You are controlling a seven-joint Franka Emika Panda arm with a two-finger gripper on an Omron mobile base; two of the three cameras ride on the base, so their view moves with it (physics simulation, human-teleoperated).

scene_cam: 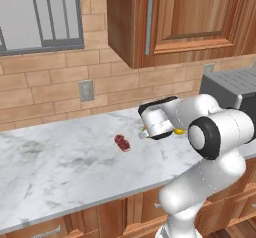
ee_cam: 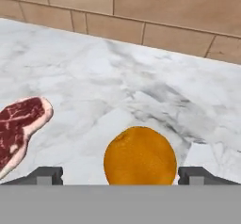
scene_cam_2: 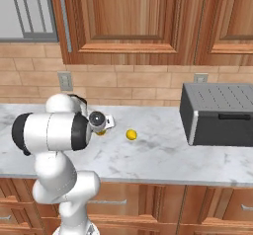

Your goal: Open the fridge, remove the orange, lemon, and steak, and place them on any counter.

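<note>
Tool open astride orange

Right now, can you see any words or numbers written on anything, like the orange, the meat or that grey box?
None: no readable text anywhere.
The orange, the steak and the lemon have no stickers or labels.
The grey box on the counter shows no letters or numbers.
The wall outlet is plain.

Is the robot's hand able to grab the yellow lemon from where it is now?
Probably yes. The lemon lies in the open on the counter, just beside the gripper, whose open jaws flank the orange. Nothing stands between them.
</note>
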